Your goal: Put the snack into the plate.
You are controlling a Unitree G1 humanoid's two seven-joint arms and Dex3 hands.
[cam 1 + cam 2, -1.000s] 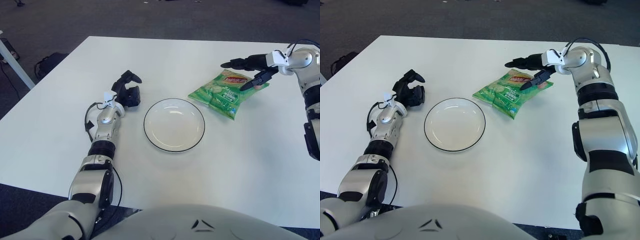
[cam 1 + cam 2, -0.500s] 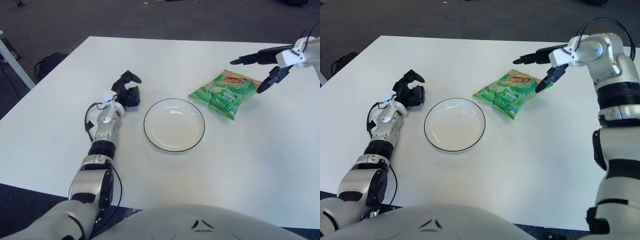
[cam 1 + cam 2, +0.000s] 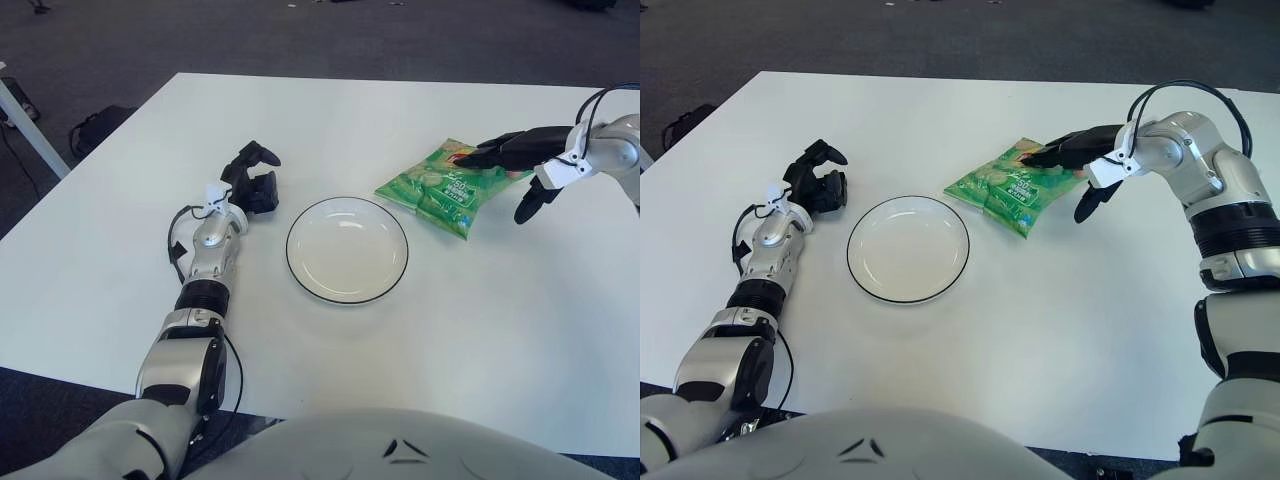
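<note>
The snack (image 3: 441,188), under the right hand (image 3: 515,165), is a crinkled green foil-like bag with a glossy sheen. The plate (image 3: 347,249), between the two hands, looks like smooth glazed ceramic, white with a thin dark rim line and soft reflections. The surface (image 3: 330,350) is matt white and smooth. Both hands have black matt plastic fingers; the left hand (image 3: 252,178) joins a silvery, satin-finished forearm with ribbed black rubber-like cuffs.

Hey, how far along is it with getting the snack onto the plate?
Nothing is done yet: the plate holds nothing and the green snack bag lies flat on the table to its right. In hand: the right hand is over the bag's far end, fingers spread, not gripping. The left hand rests left of the plate. Grasping, lifting and placing remain.
</note>
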